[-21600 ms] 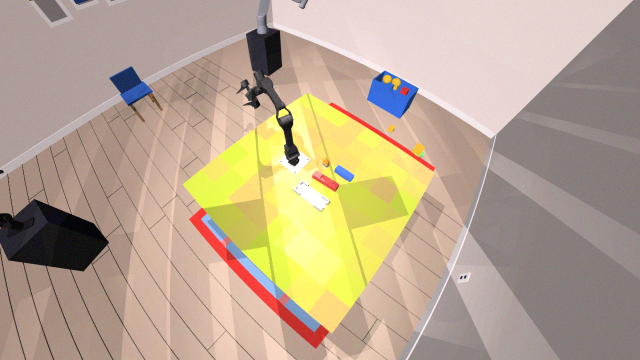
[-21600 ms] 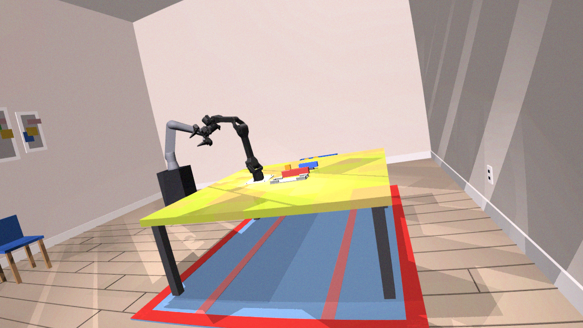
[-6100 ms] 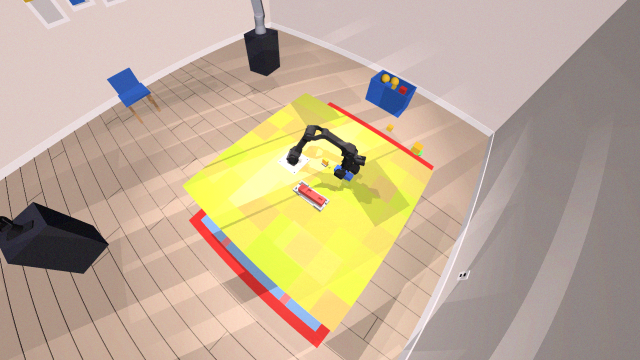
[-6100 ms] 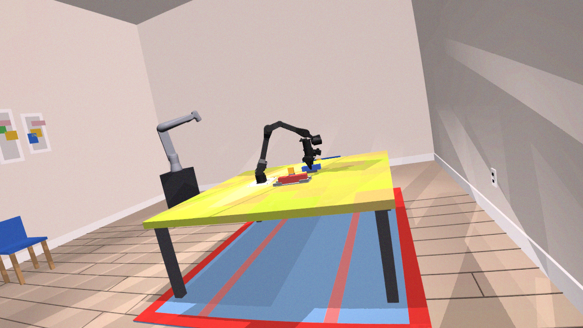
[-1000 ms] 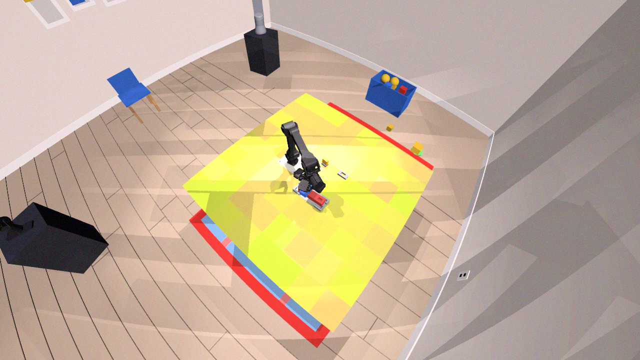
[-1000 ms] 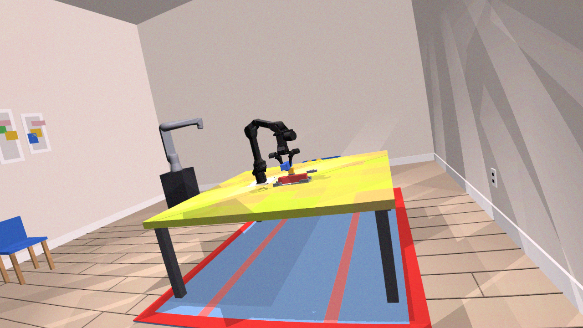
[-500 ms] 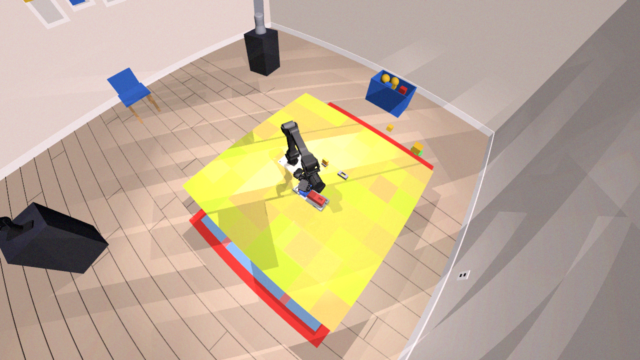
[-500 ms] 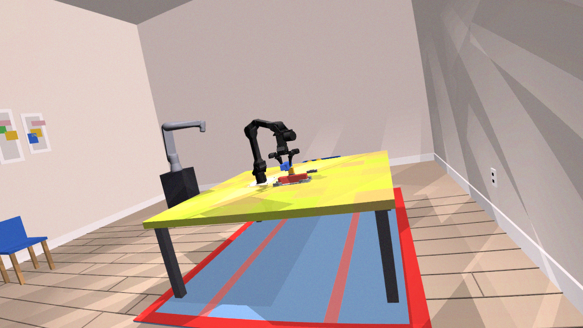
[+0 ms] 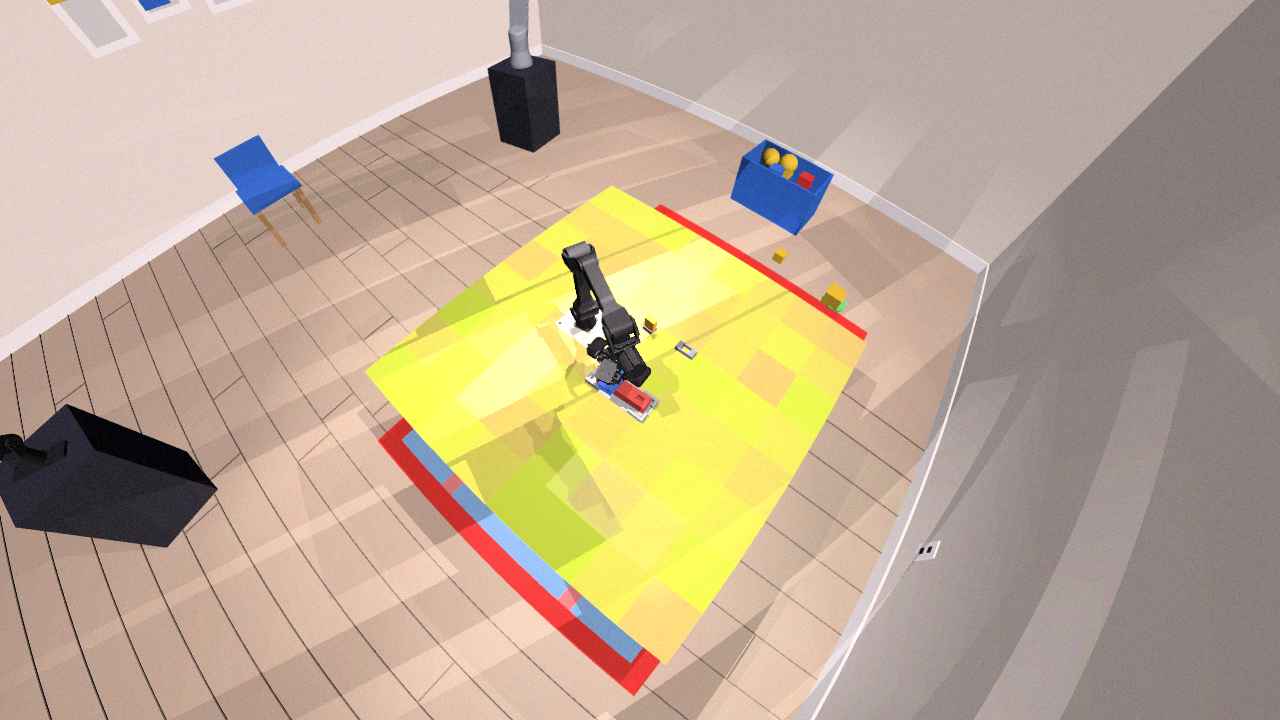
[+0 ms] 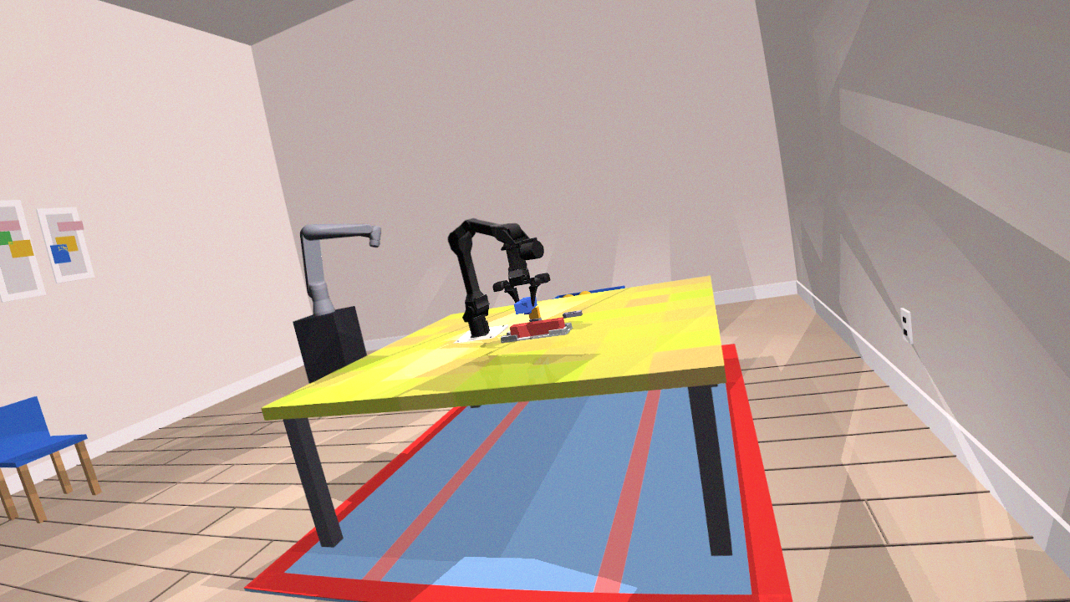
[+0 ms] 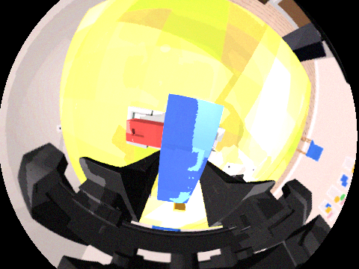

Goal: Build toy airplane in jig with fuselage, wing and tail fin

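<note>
While the pincer clamps the blue wing above the cradle, the red fuselage lies in that cradle! Beneath it spreads the yellow bench, patched with orange and green! Near the cradle, an orange block stands on the bench! Well apart from the cradle, a blue chair and a blue bin occupy the room!
</note>
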Controlling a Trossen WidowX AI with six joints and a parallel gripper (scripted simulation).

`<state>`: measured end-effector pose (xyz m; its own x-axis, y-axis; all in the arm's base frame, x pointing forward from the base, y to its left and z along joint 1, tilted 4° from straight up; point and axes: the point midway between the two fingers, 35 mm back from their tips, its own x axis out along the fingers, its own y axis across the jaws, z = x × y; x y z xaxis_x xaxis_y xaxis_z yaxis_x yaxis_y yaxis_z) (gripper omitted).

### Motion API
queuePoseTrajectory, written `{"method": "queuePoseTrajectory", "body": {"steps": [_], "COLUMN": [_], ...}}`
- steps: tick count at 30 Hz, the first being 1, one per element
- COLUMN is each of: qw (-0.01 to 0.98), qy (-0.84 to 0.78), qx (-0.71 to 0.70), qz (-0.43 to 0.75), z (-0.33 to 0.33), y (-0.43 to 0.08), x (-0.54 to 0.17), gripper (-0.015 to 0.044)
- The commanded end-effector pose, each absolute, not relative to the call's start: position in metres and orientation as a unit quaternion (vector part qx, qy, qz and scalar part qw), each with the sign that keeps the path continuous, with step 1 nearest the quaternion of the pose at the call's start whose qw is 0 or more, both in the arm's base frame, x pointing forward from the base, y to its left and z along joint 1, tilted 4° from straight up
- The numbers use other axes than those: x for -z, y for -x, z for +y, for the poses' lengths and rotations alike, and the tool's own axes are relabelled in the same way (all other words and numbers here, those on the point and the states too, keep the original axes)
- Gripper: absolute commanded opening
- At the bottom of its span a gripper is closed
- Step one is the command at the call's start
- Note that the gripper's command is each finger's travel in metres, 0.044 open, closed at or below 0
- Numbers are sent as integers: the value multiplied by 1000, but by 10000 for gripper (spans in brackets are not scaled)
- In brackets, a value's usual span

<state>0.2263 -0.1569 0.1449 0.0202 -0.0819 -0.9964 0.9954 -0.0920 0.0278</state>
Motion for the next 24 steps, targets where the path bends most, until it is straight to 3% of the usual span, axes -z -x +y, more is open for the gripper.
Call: {"method": "queuePoseTrajectory", "body": {"steps": [1, 24], "qw": [498, 498], "qy": [-509, -509], "qx": [538, 538], "qz": [451, 451], "z": [-157, -158], "y": [-225, -225], "x": [-136, -106], "gripper": [195, 195]}}
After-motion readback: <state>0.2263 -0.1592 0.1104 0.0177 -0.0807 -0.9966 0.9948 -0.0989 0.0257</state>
